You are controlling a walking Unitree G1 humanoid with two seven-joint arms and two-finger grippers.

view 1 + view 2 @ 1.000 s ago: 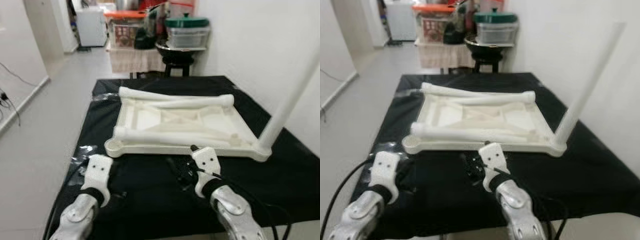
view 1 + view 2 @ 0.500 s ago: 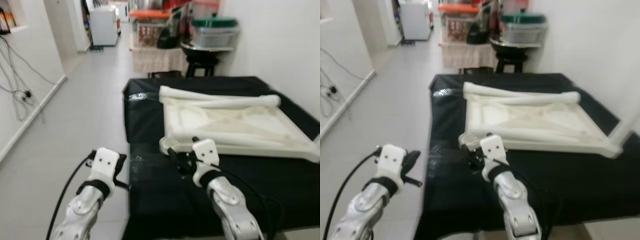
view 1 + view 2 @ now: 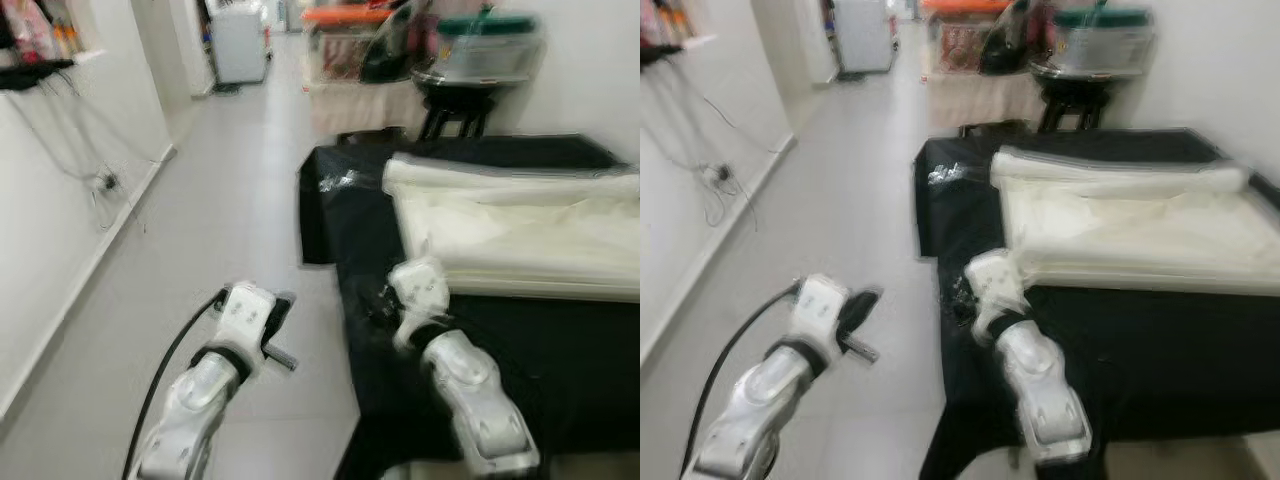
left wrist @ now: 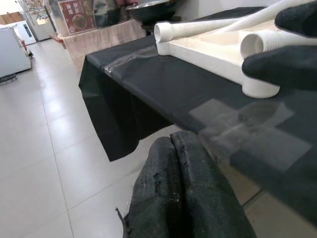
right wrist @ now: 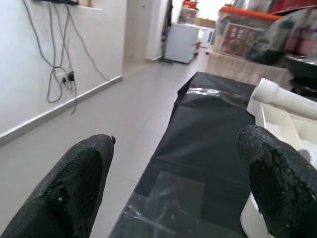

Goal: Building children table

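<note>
Head cam, blurred: white tabletop point(image 3: 520, 235) lies flipped on black-covered bench point(image 3: 560, 350), loose leg point(image 3: 500, 180) on its far edge. My right gripper point(image 3: 383, 305) near its corner; left gripper point(image 3: 283, 330) over floor, well apart.
L wrist: fingers point(image 4: 183, 198) pressed together, empty.
R wrist: fingers point(image 5: 74, 188) spread wide, empty.
IMO: square up to the bench before reaching for a leg.
</note>
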